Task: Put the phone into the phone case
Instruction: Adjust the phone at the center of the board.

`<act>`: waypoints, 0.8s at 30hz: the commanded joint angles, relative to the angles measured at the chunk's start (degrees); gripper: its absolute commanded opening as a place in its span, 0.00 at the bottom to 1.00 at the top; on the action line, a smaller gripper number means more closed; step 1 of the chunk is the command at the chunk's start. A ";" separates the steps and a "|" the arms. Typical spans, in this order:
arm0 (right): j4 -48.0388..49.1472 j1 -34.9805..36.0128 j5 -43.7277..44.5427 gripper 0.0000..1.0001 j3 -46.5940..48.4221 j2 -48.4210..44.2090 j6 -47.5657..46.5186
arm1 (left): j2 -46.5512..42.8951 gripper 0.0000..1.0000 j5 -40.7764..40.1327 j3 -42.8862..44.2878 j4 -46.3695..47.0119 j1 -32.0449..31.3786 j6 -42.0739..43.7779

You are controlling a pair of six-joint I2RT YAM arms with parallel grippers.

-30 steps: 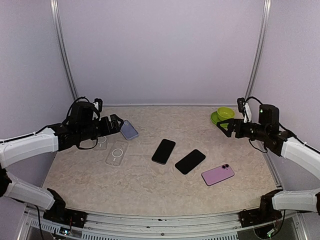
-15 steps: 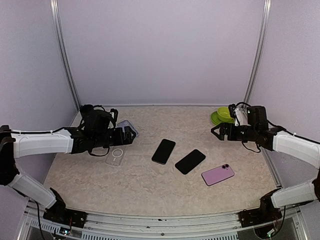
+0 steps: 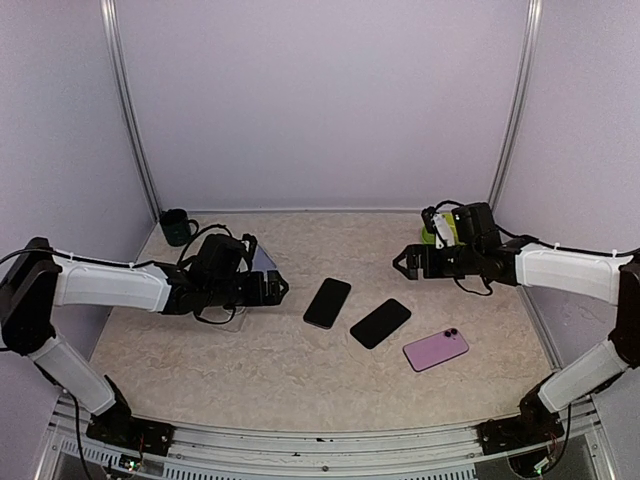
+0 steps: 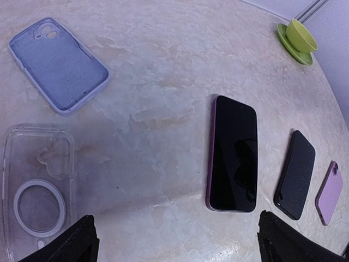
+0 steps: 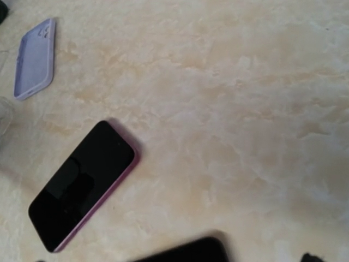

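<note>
- While the left arm is reaching further across the surface (image 3: 300,370) than it was a second ago, the left pincer (image 3: 275,288) is now hanging low beyond the cases, wide apart and carrying nothing.
- Just behind and beside that arm, the lilac case (image 4: 59,64) is lying hollow side up, and the clear case (image 4: 37,191) is lying near it; neither is shifting, and the overhead view is losing most of the clear one under the arm.
- Between the two arms, the purple-edged phone (image 4: 233,154) is lying screen up, untouched, just ahead of the left fingertips, so the reach appears to be closing on it.
- Further right, a black phone (image 3: 380,323) and a pink phone (image 3: 435,350) are lying apart, unmoved.
- On the right, the right pincer (image 3: 403,264) is also swinging inward from the green cup (image 3: 445,228); its wrist view is showing one fingertip out at the frame's corner, so it is reading as spread and unloaded.
- Judging from this, the grasp is only approaching; nothing is being lifted yet.
</note>
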 commanded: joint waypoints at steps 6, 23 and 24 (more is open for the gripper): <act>-2.08 4.74 4.12 1.00 8.55 8.80 0.76 | 4.97 0.99 2.42 1.74 6.04 -2.10 -0.22; -3.09 8.58 1.35 1.00 17.95 22.83 4.45 | 12.97 0.99 9.00 1.58 16.85 -3.64 -0.27; -3.00 8.63 1.24 1.00 18.08 23.33 4.64 | 13.32 0.99 9.17 1.66 17.20 -3.88 -0.31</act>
